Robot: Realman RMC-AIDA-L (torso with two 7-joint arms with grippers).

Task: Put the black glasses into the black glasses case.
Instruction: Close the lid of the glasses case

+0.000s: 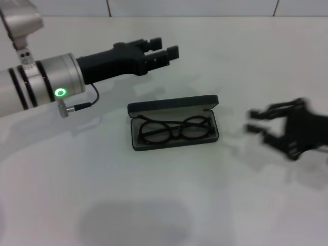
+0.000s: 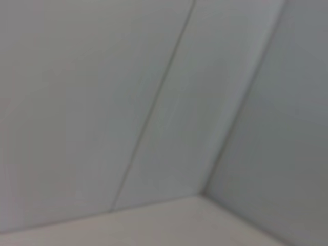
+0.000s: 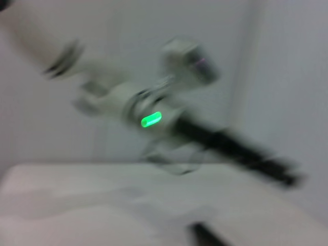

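The black glasses case (image 1: 174, 107) lies open in the middle of the white table, its lid standing up at the far side. The black glasses (image 1: 174, 129) lie inside it on the grey lining, lenses side by side. My left gripper (image 1: 165, 50) hovers above and behind the case, to its left, fingers apart and empty. My right gripper (image 1: 254, 122) is to the right of the case near table level, blurred by motion, fingers mostly closed and empty. The right wrist view shows the left arm (image 3: 154, 110) with its green light.
The white table (image 1: 164, 205) stretches all around the case. A tiled white wall (image 2: 154, 102) stands behind the table's far edge.
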